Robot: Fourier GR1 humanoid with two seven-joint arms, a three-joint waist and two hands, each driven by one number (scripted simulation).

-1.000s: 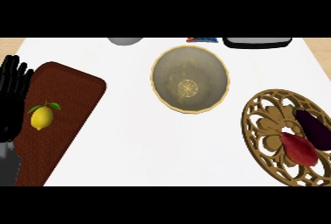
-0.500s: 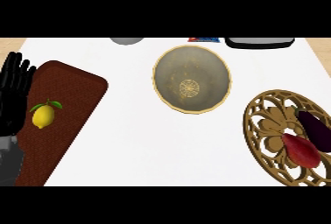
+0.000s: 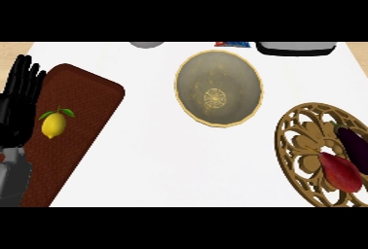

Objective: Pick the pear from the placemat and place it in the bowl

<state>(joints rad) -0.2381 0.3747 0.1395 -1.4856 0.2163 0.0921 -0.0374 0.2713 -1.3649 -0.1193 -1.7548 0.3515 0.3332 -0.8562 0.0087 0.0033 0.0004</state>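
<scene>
A small yellow fruit with green leaves, shaped more like a lemon than a pear, lies on the brown placemat at the left. My left hand is at the left edge, just left of the fruit and over the mat's border. It is open, fingers straight and pointing away, and it does not touch the fruit. A grey bowl with a gold rim stands empty in the middle of the white counter. My right hand shows nowhere.
A carved wooden basket at the right holds a red fruit and a dark purple eggplant. Along the far edge are a grey round object, a small coloured packet and a dark tray.
My left hand has crept slightly forward and to the right, nearer the yellow fruit. The fruit, bowl and basket have not moved.
</scene>
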